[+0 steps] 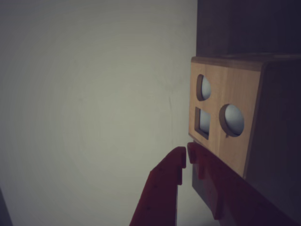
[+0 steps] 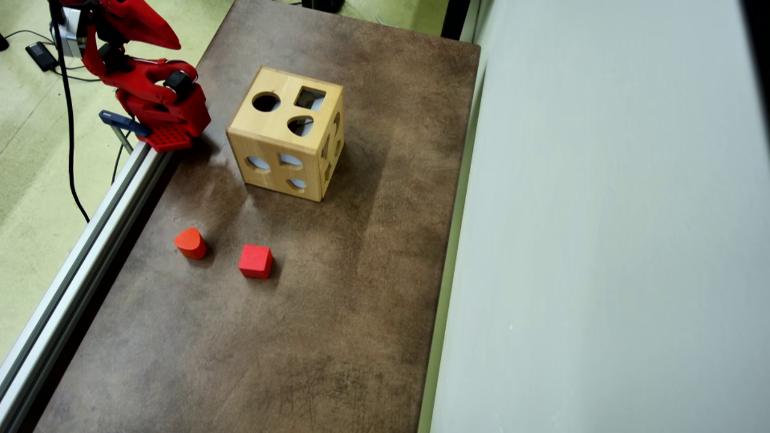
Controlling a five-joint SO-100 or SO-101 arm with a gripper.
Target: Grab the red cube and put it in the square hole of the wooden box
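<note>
In the overhead view the red cube [image 2: 255, 261] lies on the brown table, toward the near side from the wooden box [image 2: 283, 141]. The square hole [image 2: 310, 98] is in the box's top face, beside a round and a teardrop cut-out. My red gripper [image 2: 174, 43] is held up at the far left, well away from the cube, above the arm's base. The wrist view shows the gripper [image 1: 186, 154] shut, fingertips together and nothing between them. To its right stands the wooden box [image 1: 235, 94] with the square hole [image 1: 203, 121]. The cube does not show in that view.
An orange-red teardrop block [image 2: 190, 243] stands left of the cube. The arm's base [image 2: 159, 114] is clamped to a metal rail [image 2: 90, 228] along the table's left edge. A pale wall [image 2: 601, 240] borders the right side. Cables [image 2: 66, 120] hang over the floor at left.
</note>
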